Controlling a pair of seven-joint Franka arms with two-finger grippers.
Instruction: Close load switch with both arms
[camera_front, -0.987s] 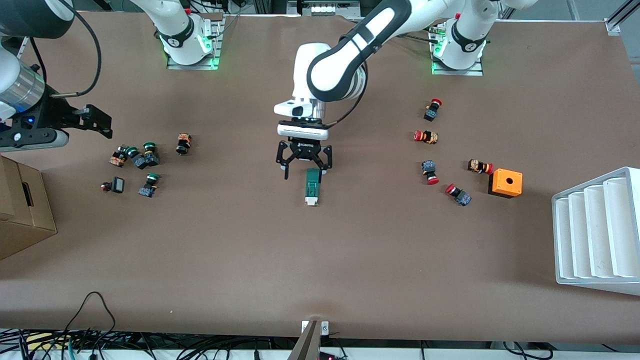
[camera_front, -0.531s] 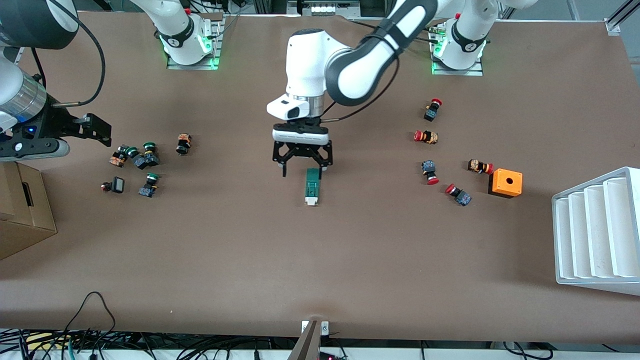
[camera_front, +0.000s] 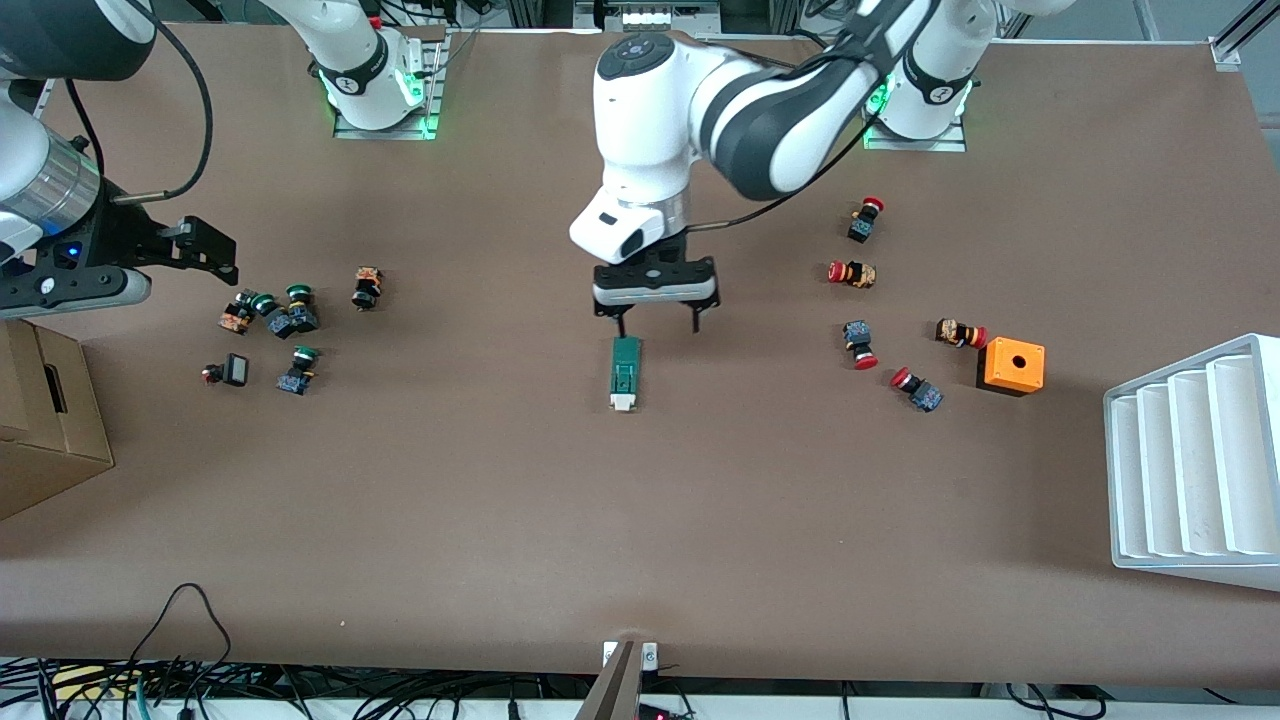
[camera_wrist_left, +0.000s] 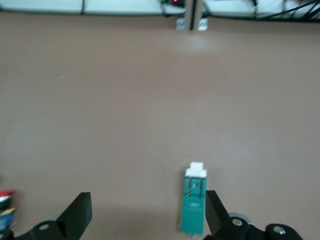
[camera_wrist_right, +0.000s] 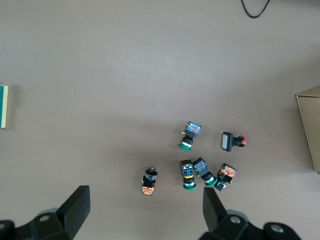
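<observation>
The load switch (camera_front: 625, 372), a narrow dark-green block with a white end piece, lies flat at the table's middle, white end toward the front camera. My left gripper (camera_front: 659, 325) hangs open high above the switch's green end, shifted toward the left arm's end of the table. In the left wrist view the switch (camera_wrist_left: 194, 202) lies right beside one finger (camera_wrist_left: 214, 210), and the gripper (camera_wrist_left: 147, 200) holds nothing. My right gripper (camera_front: 205, 250) is open and empty over the green-capped buttons. The right wrist view (camera_wrist_right: 145, 195) shows the switch (camera_wrist_right: 3, 106) at the picture's edge.
Green-capped push buttons (camera_front: 280, 320) lie clustered toward the right arm's end and also show in the right wrist view (camera_wrist_right: 195, 167). Red-capped buttons (camera_front: 860, 270), an orange box (camera_front: 1011, 365) and a white rack (camera_front: 1195, 460) lie toward the left arm's end. A cardboard box (camera_front: 40, 420) stands at the table's edge.
My left gripper has turned and shifted toward the left arm's end, so the switch now lies by one finger instead of between both. The right gripper has shifted slightly.
</observation>
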